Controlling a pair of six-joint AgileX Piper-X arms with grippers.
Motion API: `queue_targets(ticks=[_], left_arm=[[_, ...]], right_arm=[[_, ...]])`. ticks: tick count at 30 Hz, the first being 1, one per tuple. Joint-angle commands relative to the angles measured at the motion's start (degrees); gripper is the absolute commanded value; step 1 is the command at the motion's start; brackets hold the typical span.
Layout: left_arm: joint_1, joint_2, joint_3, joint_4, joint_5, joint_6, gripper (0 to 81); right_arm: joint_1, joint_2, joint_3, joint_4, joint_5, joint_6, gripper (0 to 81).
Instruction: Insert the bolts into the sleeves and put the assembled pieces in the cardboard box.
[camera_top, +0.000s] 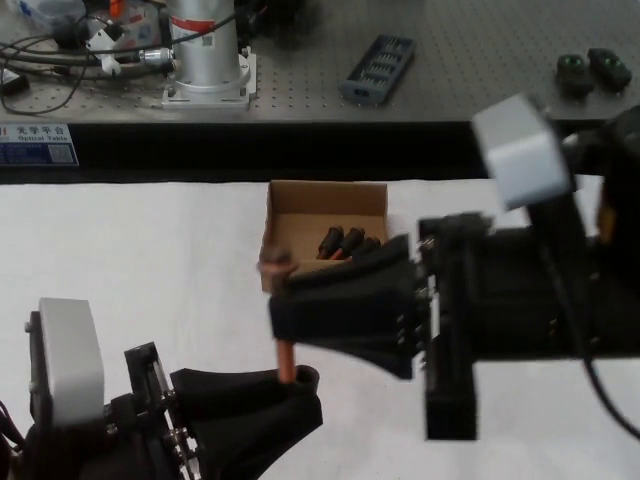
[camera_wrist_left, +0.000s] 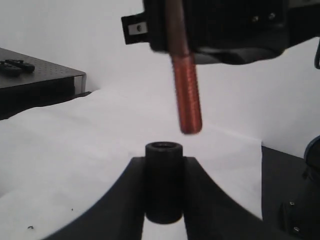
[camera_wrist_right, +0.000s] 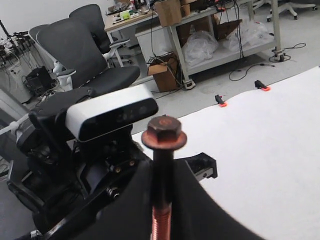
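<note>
Left wrist view shows a threaded copper bolt (camera_wrist_left: 186, 85) above a black sleeve (camera_wrist_left: 164, 182).

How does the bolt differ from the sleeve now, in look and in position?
The bolt is copper-coloured and threaded; the sleeve is black and smooth. The bolt hangs above in the right claw; the sleeve sits below in the left claw, and the bolt's tip is not yet inside it. Both stand upright, each clamped by a claw.

Left gripper (camera_wrist_left: 164, 200) sits low, fingers clamped on the upright sleeve (camera_wrist_left: 164, 162). Right gripper (camera_wrist_right: 162, 192) is directly above it, arm level, pinching the bolt (camera_wrist_right: 163, 136) vertical.
</note>
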Motion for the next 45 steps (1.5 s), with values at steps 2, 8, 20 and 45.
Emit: queue_targets(ticks=[2, 8, 20, 45], left_arm=[[0.08, -0.54, -0.18, -3.77, 2.29, -0.62, 0.6], [0.08, -0.54, -0.18, -6.77, 2.29, -0.60, 0.6], [0.08, -0.54, -0.18, -6.66, 2.29, -0.60, 0.6], [0.08, -0.54, -0.18, -9.28, 2.04, -2.69, 0.6]], right_arm=[[0.24, 0.07, -0.15, -1.12, 2.99, -0.14, 3.2], [0.24, 0.07, -0.15, -2.25, 2.97, -0.14, 3.2], [-0.03, -5.47, -0.15, 1.65, 5.73, -0.76, 3.2], [0.07, -3.70, -0.15, 7.17, 6.69, -1.48, 3.2]])
